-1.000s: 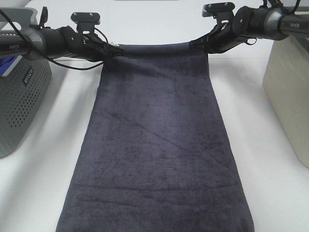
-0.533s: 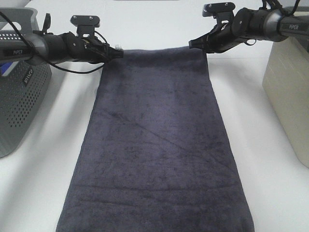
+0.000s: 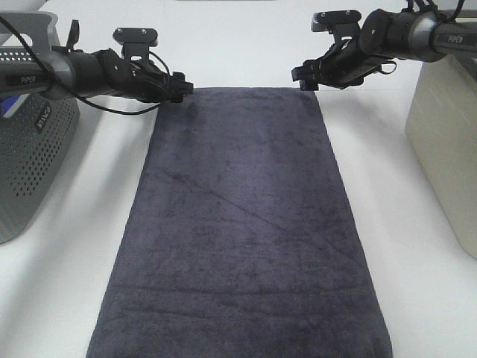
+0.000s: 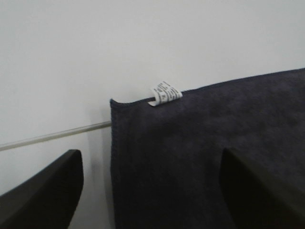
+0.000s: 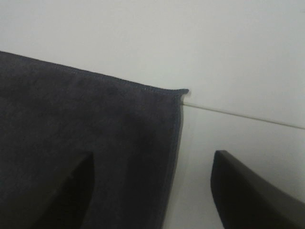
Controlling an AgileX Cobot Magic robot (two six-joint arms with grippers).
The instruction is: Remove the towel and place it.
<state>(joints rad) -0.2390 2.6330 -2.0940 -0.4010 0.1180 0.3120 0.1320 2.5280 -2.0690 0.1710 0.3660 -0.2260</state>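
Note:
The dark charcoal towel (image 3: 242,224) lies flat and spread lengthwise on the white table, running from the far middle to the near edge of the exterior view. My left gripper (image 3: 179,91) hangs just above the towel's far left corner, jaws open and holding nothing. In the left wrist view the towel (image 4: 209,157) shows its small white tag (image 4: 165,92) at that corner, between the spread fingers (image 4: 43,191). My right gripper (image 3: 304,77) hovers open over the far right corner. The right wrist view shows that towel corner (image 5: 90,143) lying free between the fingers (image 5: 252,191).
A grey perforated basket (image 3: 30,134) stands at the left edge of the table, with something blue inside. A beige bin (image 3: 447,142) stands at the right edge. White table surface (image 3: 238,45) lies beyond the towel's far edge.
Both grippers have opened and let go of the towel's far corners. The far edge, held up a second ago, has dropped flat onto the table, nearer than before.

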